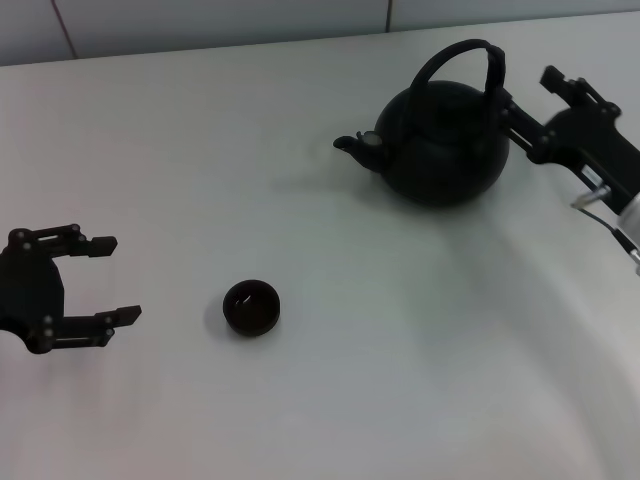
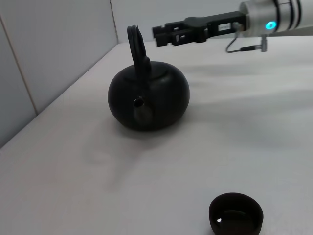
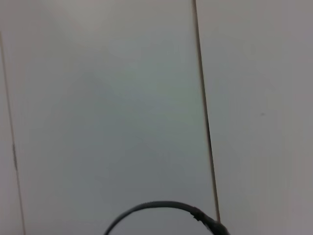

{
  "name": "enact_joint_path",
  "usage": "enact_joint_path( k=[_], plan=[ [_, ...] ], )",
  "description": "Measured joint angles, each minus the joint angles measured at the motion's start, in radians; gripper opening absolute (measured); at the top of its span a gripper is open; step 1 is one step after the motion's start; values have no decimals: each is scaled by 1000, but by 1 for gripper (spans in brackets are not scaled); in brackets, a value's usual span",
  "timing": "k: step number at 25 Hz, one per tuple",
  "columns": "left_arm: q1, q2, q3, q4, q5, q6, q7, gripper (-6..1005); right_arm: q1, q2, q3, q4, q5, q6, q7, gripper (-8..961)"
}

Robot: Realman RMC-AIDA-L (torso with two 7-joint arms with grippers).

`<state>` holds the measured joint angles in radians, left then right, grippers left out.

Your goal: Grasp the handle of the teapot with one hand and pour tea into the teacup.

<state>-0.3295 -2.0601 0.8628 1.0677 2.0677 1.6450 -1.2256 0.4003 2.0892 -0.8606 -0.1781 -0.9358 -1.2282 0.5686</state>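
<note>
Matte black, probably cast iron or heavy ceramic: the teapot (image 1: 440, 140) sits upright on the pale counter (image 1: 400, 350), spout toward the robot's left, with the arched handle (image 1: 460, 60) rising over its lid. Judged heavy and rigid, more so if filled; the load should swing under the hoop when lifted, so the best hold is at the crown of the arch or on its thicker flattened side, where the pads get flat contact and the pot cannot rotate freely. The finish looks dull rather than glossy, so slip risk is moderate. The right end effector (image 1: 530, 105) is at the teapot's right side, level with the handle's right leg; from the head view its fingers seem spread to the right of that leg without closing on it, though overlap with the black handle makes this uncertain. The teacup (image 1: 250, 307) stands well apart from the teapot, on its spout side and nearer the robot; small, light, easily knocked, and its narrow mouth calls for a slow tilt. The left end effector (image 1: 105, 282) is idle beyond the teacup, farther from the teapot, jaws released and holding nothing.
</note>
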Motion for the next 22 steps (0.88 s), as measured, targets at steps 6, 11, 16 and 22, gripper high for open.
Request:
enact_joint_path(
  k=[6,11,16,22],
  plan=[
    [-4,-1,-1,0,-30,19,0,785,-74,-8,-13,-18,-79,-246,0,750],
    [-8,-1,0,-2,-88,60,5,785,-97,-13,-14,-124,-340,-376,29,750],
    [-26,-3,6,-38,-163,142,2,785,-109,-14,-5,-251,-570,-463,121,750],
    [-16,-3,4,-103,-234,215,6,785,-143,-14,0,-318,-735,-481,166,751]
  ],
)
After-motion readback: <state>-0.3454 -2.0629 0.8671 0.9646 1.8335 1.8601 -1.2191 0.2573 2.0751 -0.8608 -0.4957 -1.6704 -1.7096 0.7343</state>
